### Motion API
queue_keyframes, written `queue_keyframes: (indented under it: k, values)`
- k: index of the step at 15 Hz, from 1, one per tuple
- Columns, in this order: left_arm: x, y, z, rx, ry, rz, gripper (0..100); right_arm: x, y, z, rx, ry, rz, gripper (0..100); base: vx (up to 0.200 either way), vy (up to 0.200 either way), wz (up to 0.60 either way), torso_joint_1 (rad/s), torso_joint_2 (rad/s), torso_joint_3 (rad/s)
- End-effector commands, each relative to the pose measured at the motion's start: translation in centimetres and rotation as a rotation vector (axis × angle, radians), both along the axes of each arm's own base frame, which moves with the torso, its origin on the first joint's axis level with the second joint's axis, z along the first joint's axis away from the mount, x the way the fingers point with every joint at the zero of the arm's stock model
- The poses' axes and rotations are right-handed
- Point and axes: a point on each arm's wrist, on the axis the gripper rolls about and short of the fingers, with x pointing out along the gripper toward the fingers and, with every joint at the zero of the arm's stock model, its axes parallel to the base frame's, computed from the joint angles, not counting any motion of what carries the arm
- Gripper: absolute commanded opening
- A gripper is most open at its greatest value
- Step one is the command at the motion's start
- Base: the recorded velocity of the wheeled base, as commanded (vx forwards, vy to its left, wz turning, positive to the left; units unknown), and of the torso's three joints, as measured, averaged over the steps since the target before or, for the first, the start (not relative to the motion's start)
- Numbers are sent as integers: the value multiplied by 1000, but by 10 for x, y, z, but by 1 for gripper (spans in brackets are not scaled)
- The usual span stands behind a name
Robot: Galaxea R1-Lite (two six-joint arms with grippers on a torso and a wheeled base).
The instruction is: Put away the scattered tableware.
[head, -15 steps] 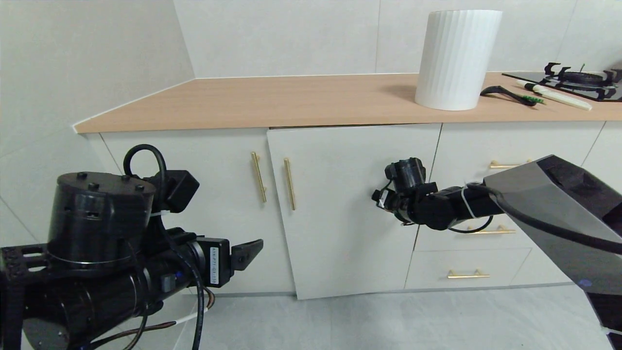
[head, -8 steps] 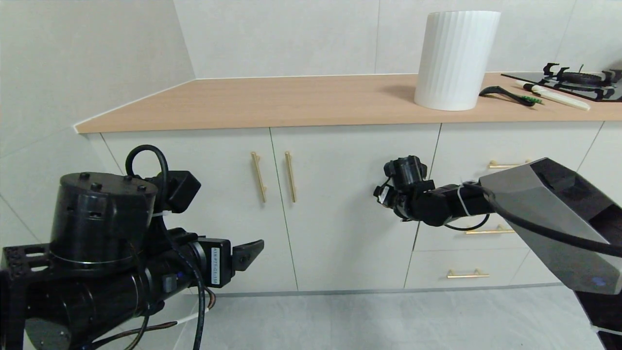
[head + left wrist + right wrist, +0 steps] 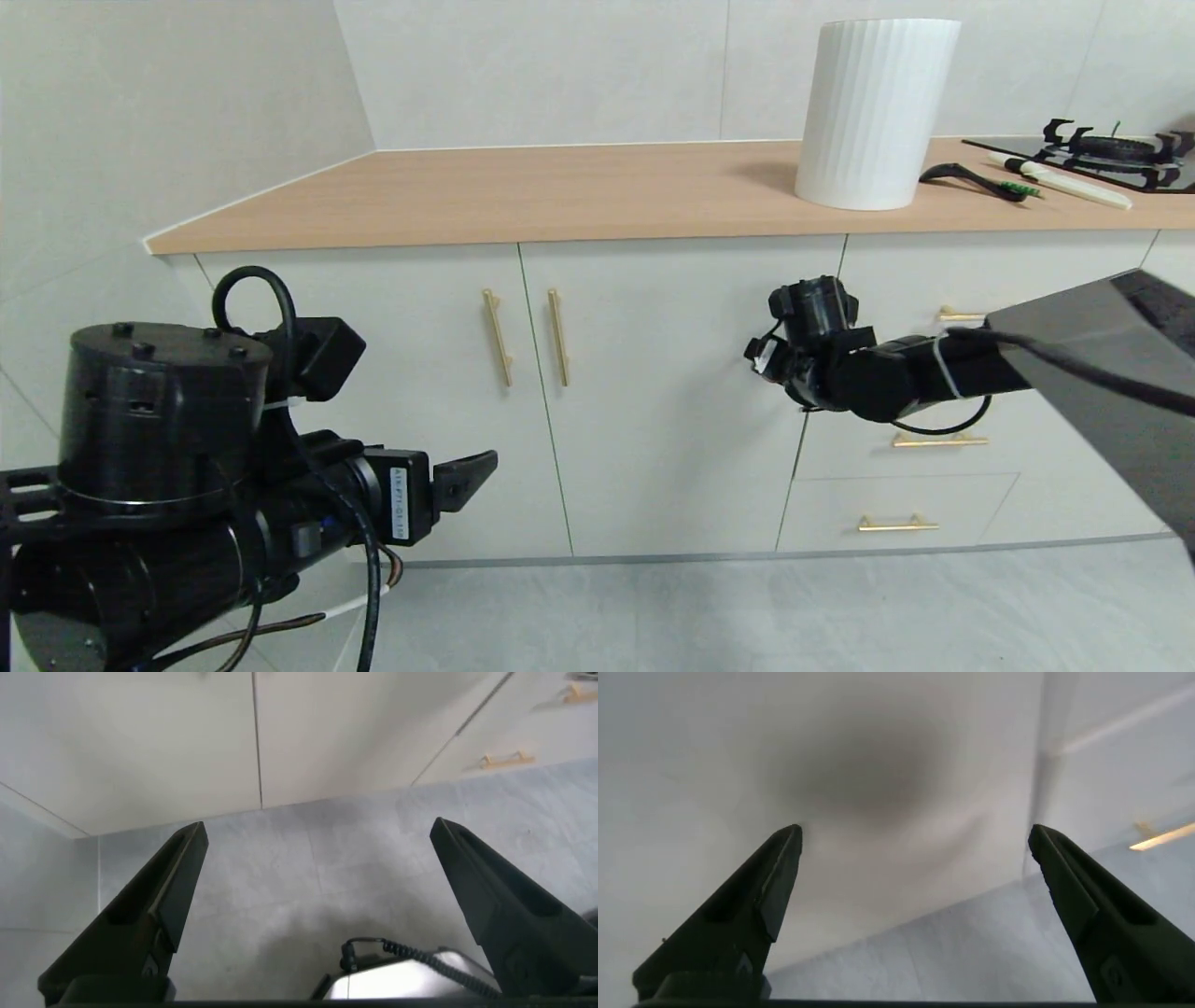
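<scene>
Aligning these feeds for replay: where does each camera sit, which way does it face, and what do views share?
Head: on the head, facing forward and down at the cabinet doors and counter; left gripper and right gripper show.
Left wrist: on that wrist, facing down at the floor below the doors; own open fingers show.
Right wrist: on that wrist, facing a cabinet door close up; own open fingers show.
Shared: all show cabinet doors.

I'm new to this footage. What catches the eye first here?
A tall white ribbed canister stands on the wooden counter, with utensils lying beside it by the stove. Below, the right pincer, open, faces a shut cabinet door up close.
</scene>
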Motion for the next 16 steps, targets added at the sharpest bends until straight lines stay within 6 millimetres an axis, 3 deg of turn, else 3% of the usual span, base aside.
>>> queue_keyframes:
  k: [1,2,5,6,7,10,12,16]
  values:
    - [-16,12,13,-37,-58,10,100,-79,-34,83,24,-90,9,100,0,0,0,0,0,0]
    - [-32,24,13,-51,-79,10,100,-123,-54,104,-13,-118,18,100,0,0,0,0,0,0]
    - [-76,54,10,-103,-157,19,100,-208,-96,117,-91,-162,-11,100,0,0,0,0,0,0]
    - [-101,75,5,-134,-217,61,100,-254,-124,114,-109,-196,-34,100,0,0,0,0,0,0]
    - [-118,88,-2,-146,-246,99,100,-288,-147,106,-125,-222,-77,100,0,0,0,0,0,0]
    - [-173,119,-29,-153,-271,143,100,-375,-182,71,-208,-343,-83,100,0,0,0,0,0,0]
    - [-194,129,-48,-132,-258,206,100,-410,-192,52,-293,-389,-103,100,0,0,0,0,0,0]
    - [-209,130,-75,-79,-318,320,100,-446,-199,36,-343,-433,-194,100,0,0,0,0,0,0]
